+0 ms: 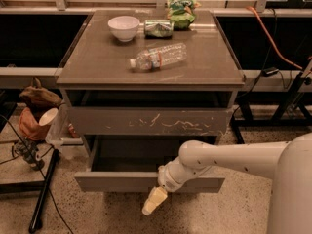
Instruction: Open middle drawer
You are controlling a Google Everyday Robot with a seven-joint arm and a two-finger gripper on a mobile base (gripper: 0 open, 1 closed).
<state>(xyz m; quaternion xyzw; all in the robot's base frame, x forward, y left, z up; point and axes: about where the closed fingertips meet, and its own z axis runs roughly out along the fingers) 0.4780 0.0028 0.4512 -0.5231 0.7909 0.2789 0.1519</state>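
Note:
A plain, low grey-brown drawer front (pixel 112 182) stands pulled out from the cabinet, with its dark inside (pixel 126 155) showing behind it; this is the middle drawer. Above it is a taller front (pixel 146 121) with many white scratches. My gripper (pixel 153 202) is cream-coloured and hangs just below the pulled-out front, right of its middle, pointing down and to the left. My white arm (pixel 229 157) reaches in from the right and crosses the front.
On the cabinet top (pixel 97 65) are a white bowl (pixel 123 27), a lying plastic bottle (pixel 158 57), a can (pixel 158 28) and a green bag (pixel 181 11). A stand, cables and a brown bag (pixel 36 106) are at the left. Table legs and an orange cable (pixel 273 38) are at the right.

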